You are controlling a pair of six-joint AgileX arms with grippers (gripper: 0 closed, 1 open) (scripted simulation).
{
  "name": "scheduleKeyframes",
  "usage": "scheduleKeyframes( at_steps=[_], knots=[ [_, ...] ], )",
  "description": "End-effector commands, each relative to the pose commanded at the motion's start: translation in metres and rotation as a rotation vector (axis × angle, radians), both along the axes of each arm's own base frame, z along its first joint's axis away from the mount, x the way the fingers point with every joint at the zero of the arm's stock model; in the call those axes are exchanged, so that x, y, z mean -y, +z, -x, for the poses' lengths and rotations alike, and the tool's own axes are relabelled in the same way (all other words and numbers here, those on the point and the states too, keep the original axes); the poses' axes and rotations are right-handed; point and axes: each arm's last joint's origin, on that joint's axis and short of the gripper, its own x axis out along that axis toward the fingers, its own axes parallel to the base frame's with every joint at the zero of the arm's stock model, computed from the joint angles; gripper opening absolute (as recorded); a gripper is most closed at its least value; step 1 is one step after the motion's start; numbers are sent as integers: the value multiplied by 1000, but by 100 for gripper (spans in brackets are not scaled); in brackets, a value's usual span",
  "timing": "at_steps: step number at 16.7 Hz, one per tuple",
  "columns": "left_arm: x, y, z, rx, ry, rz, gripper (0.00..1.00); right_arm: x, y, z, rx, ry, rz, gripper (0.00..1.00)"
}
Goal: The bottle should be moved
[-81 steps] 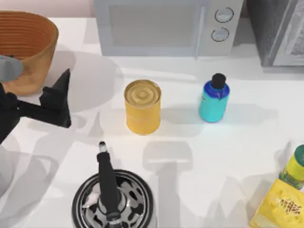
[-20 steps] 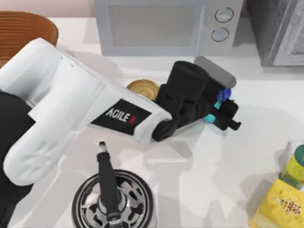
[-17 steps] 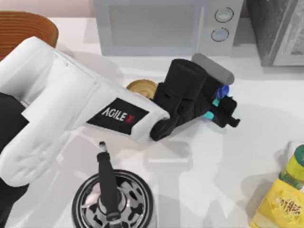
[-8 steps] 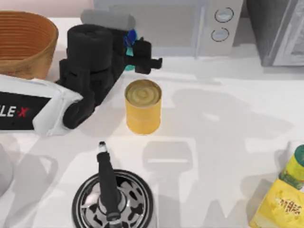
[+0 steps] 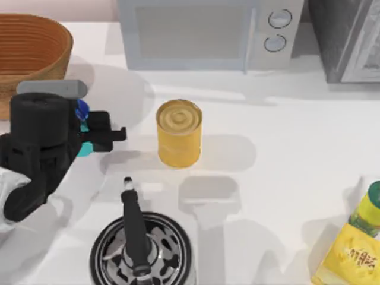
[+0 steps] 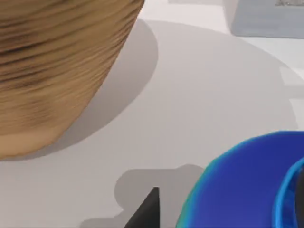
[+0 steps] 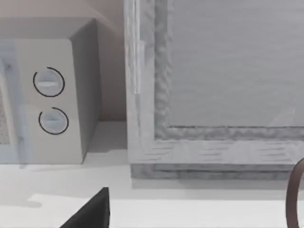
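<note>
Top view, left gripper: my left gripper sits at the table's left side, just below the woven brown basket, its black fingers clamped on the small teal bottle with a blue shoulder.
Top view, bottle: it is mostly hidden by my black wrist; a blue edge and a teal patch show between the fingers. I cannot tell whether it touches the white table.
Top view, surroundings: the yellow tin can stands upright to the right of the gripper, apart from it. The black-handled round steel pan lies below the can, its handle pointing up toward the gap between gripper and can. The grey microwave stands along the far edge. At the lower right corner are a yellow package and a green-topped container.
Left wrist view: the bottle's blue shoulder is close to the lens, the basket's ribbed wall stands near beside it, and bare table lies between them.
Right wrist view: I see the microwave's two dials and a grey textured panel beside it; my right arm is parked.
Change: half a second ago the gripper held the bottle up near the microwave, above the can; now it is lower and farther left, beside the basket. The can, pan and package have not moved.
</note>
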Motion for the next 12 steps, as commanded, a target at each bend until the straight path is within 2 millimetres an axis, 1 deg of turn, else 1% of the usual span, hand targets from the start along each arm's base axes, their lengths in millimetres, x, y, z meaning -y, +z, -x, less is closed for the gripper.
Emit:
scheduleKeyframes(
  at_steps=[4, 7, 9, 12],
  knots=[
    [-1, -1, 1, -4, 2, -1, 0, 0, 0, 0, 0, 0, 0, 100],
    [1, -5, 0, -15, -6, -8, 0, 0, 0, 0, 0, 0, 0, 100],
    [1, -12, -5, -24, -4, -14, 0, 0, 0, 0, 0, 0, 0, 100],
    [1, -26, -19, -23, 5, -14, 0, 0, 0, 0, 0, 0, 0, 100]
  ],
)
